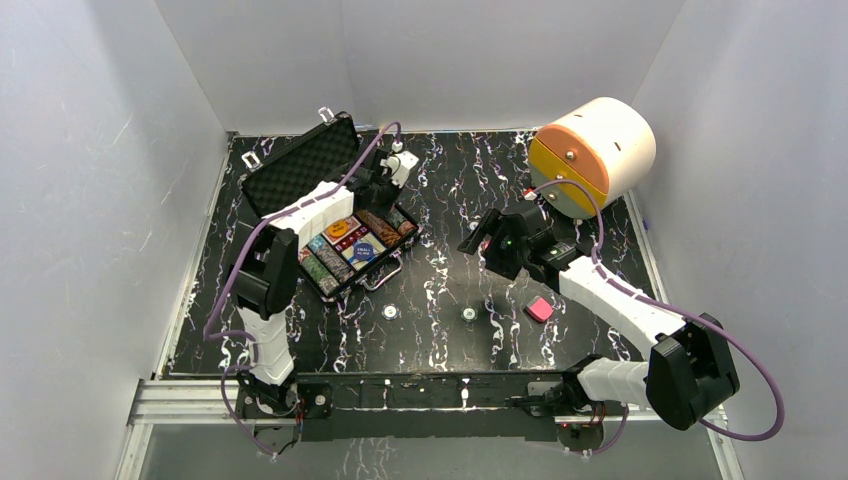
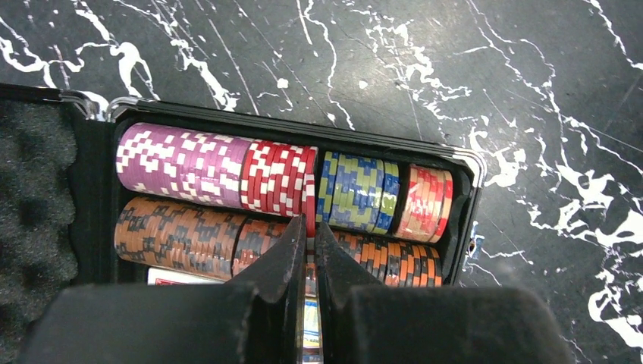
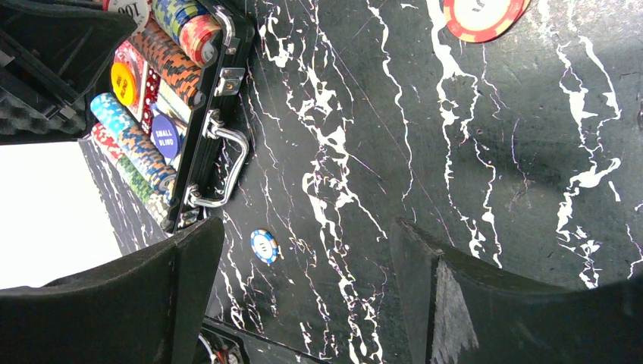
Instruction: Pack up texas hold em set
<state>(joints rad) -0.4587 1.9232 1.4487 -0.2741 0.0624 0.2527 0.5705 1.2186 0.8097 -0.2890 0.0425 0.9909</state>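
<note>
The black case [image 1: 300, 165] lies open at the back left, foam lid up, with rows of multicolour chips [image 1: 340, 255] in it. My left gripper [image 1: 378, 195] hangs over the case's far end. In the left wrist view it [image 2: 311, 227] is shut on a red-and-white chip [image 2: 310, 208] held edge-on above the chip rows [image 2: 189, 163]. A sliver of the card deck [image 2: 174, 277] shows below the rows. My right gripper [image 1: 480, 240] is open and empty over bare table right of the case [image 3: 220, 98]; it also shows in the right wrist view [image 3: 303, 231].
Two loose chips [image 1: 390, 312] [image 1: 468, 314] lie on the table in front. A blue chip [image 3: 264, 246] and a red chip [image 3: 481, 15] show in the right wrist view. A pink block [image 1: 539, 309] lies mid-right. A cream-and-orange cylinder [image 1: 592, 155] stands back right.
</note>
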